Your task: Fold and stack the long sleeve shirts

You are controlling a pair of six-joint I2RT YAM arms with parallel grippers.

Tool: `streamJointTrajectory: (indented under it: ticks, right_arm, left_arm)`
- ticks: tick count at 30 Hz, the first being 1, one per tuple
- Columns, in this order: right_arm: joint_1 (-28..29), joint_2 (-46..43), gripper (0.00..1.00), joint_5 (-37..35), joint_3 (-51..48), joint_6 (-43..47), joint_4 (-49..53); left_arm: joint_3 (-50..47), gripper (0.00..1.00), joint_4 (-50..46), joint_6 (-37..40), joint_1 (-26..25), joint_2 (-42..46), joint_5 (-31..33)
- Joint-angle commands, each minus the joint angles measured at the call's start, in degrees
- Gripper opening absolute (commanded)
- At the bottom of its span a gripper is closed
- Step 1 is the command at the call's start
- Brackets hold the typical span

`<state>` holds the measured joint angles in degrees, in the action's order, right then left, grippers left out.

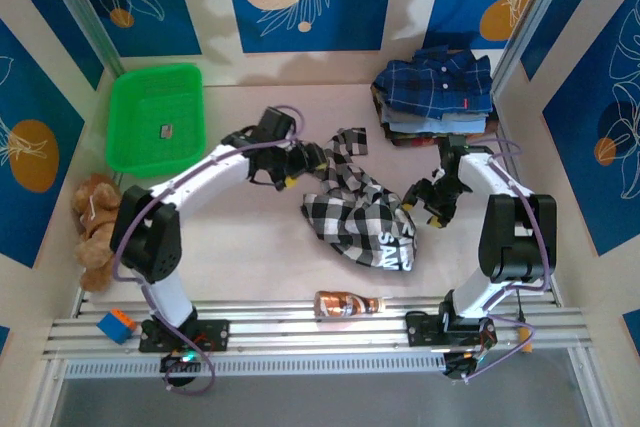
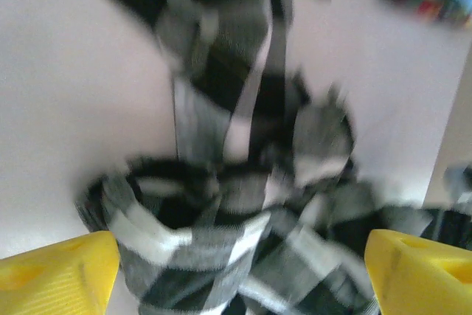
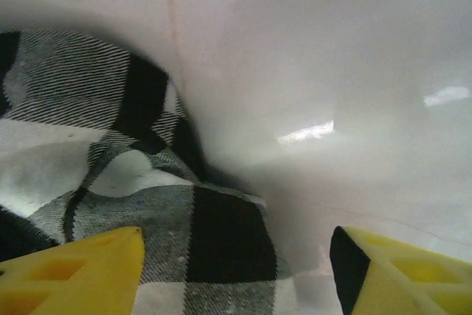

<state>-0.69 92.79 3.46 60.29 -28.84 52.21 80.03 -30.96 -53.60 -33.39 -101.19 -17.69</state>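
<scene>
Centrally: crumpled checked shirt [image 1: 355, 212], soft woven cloth (black-and-white squares), bunched folds

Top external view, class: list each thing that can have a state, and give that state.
Checked shirt, crumpled, unfolded.
Plaid shirts, folded, stacked.
Green basket, upright.
Brown bottle, lying on side.
Left tool, open.
Right tool, open.
</scene>
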Motion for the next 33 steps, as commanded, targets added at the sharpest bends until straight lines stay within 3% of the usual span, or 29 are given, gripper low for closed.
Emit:
streamJointTrajectory:
  ticks: [1,9,14,20,22,23,28,33]
  right_arm:
    - [1.36,-1.39,0.66,4.44,-1.57,-1.48,-3.58]
    - [2.6,0.06,0.48,6.56,-5.54,-3.8,-7.24]
    - [3.62,-1.68,0.29,7.58,-3.17,-3.87,-7.47]
    - [4.86,-3.6,0.11,10.0,0.7,-3.75,-5.62]
    - [5.17,-4.52,0.06,10.66,2.09,-3.88,-4.93]
    - [5.29,-5.08,0.03,10.77,2.92,-3.94,-4.48]
    - [5.65,-9.76,0.0,12.09,8.48,-4.86,-4.0]
    - [5.39,-11.63,0.0,13.5,18.08,-5.61,-3.66]
  left_arm:
    - [-2.86,0.85,-4.45,4.16,-1.7,0.1,-6.6]
    - [-7.46,0.79,0.16,3.16,-4.65,-2.07,-5.94]
    - [-7.33,0.68,2.0,3.64,-5.2,-6.19,-5.89]
    - [-2.06,0.26,1.12,7.83,-5.12,-9.64,-1.77]
    - [0.39,0.06,-0.97,9.35,-4.66,-9.29,0.27]
    - [1.24,0.02,-2.09,9.56,-4.29,-8.42,1.71]
    - [6.59,0.01,-5.6,12.13,-3.79,0.6,9.03]
    - [17.79,0.01,-11.56,17.75,-2.97,5.05,12.94]
